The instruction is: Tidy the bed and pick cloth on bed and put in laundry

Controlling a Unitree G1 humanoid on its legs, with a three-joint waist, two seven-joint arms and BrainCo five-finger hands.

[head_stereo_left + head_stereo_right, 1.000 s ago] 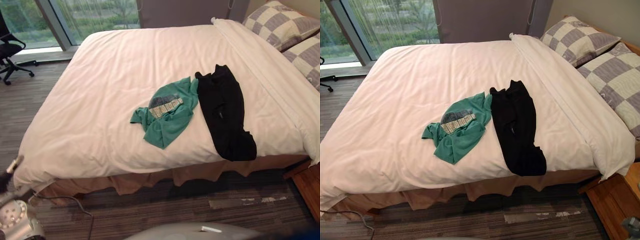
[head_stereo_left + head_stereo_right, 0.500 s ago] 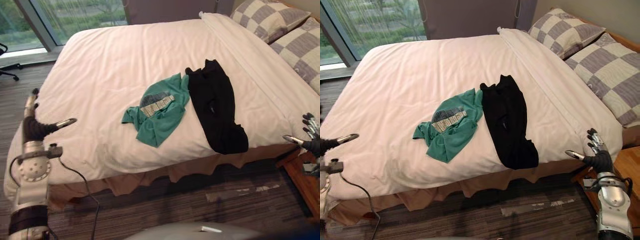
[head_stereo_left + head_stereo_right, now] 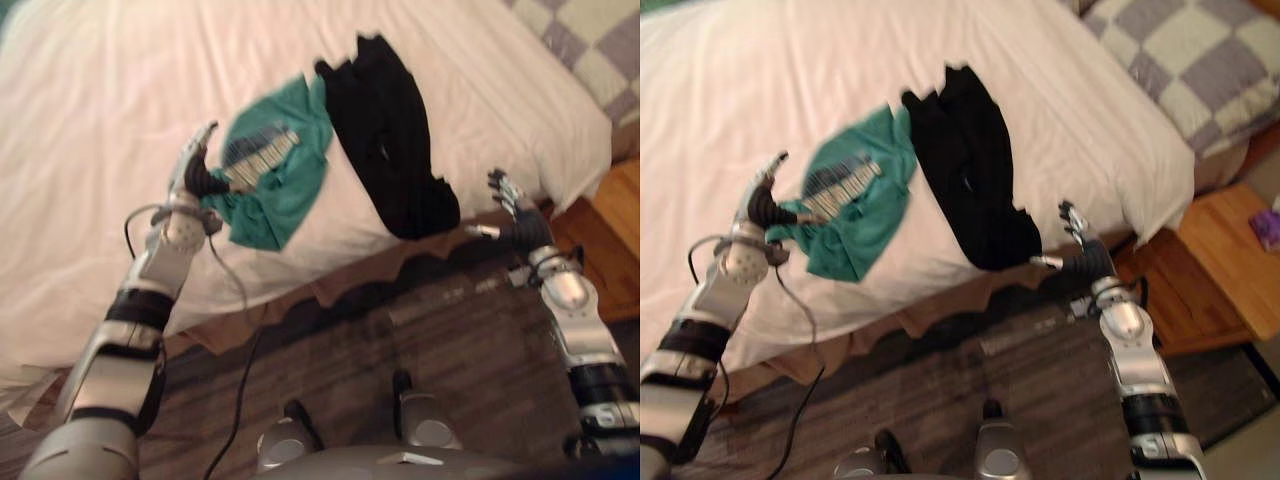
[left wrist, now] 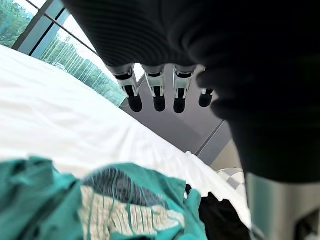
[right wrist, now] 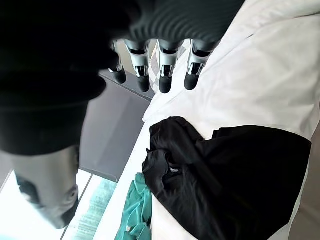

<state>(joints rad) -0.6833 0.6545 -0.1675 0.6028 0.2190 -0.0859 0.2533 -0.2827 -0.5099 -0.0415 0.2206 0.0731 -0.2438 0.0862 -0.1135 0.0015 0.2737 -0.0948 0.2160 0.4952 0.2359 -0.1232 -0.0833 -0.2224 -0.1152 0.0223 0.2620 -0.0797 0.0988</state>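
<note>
Two garments lay on the white bed (image 3: 90, 150), neither of them in a hand.

Green T-shirt (image 3: 270, 190): crumpled, printed panel facing up, near the bed's front edge.

Black garment (image 3: 385, 130): stretched out long just beside the T-shirt on the robot's right. The two touched near their upper ends. Its lower end reached the mattress edge.

Left hand (image 3: 195, 170): raised at the left edge of the green T-shirt, fingers straight and relaxed, thumb apart, holding nothing. The left wrist view showed its dark fingertips (image 4: 159, 102) extended above the shirt's print. Whether any part of the hand touched the cloth could not be made out.

Right hand (image 3: 1080, 250): fingers spread and loose, empty. It sat off the bed's front edge, near the lower end of the black garment but apart from it, over the tan bed skirt (image 3: 330, 290) and the dark striped floor (image 3: 440, 340).

Checked pillow (image 3: 1200, 60) lay at the head of the bed on the robot's right. Wooden nightstand (image 3: 1215, 265) stood beside the bed on that same side.
</note>
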